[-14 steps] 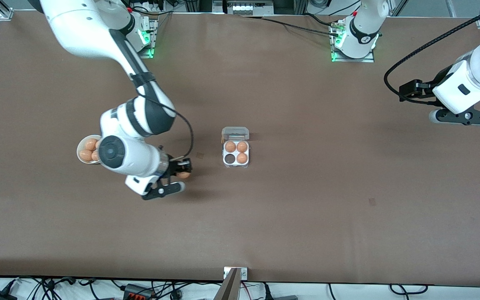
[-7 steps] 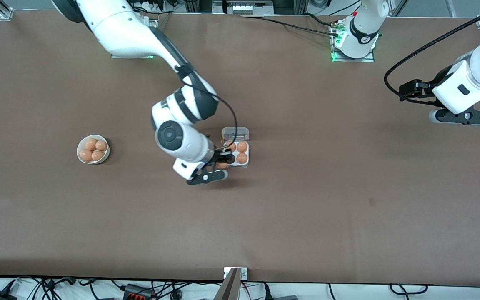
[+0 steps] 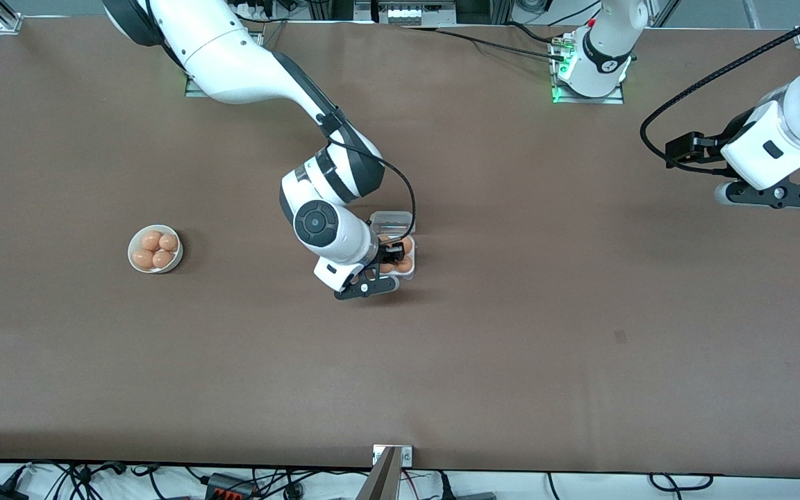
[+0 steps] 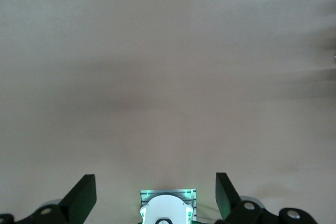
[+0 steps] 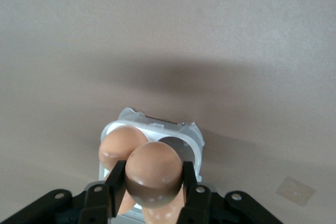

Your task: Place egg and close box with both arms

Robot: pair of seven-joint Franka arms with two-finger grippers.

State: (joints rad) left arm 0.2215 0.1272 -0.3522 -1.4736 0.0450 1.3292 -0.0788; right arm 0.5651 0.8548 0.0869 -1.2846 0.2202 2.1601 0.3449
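My right gripper (image 5: 153, 181) is shut on an orange-brown egg (image 5: 153, 171), with one black finger on each side of it. It hangs over the clear-plastic box (image 5: 193, 136), just above the cell that shows dark and empty (image 5: 184, 149); another egg (image 5: 116, 144) sits in the cell beside it. In the front view the right gripper (image 3: 385, 268) covers the end of the box nearer the camera, and the box's lid (image 3: 393, 221) stands open. My left gripper (image 3: 769, 196) waits at the left arm's end of the table, its fingers (image 4: 84, 198) spread wide over bare table.
A round white bowl (image 3: 131, 253) with several eggs (image 3: 152, 242) stands toward the right arm's end of the table. A small tape patch (image 3: 620, 336) lies on the brown table nearer the camera than the box. A metal bracket (image 3: 392, 455) sits at the table's near edge.
My right arm has swung from beside the bowl to over the box, carrying the egg. The left arm has not moved.
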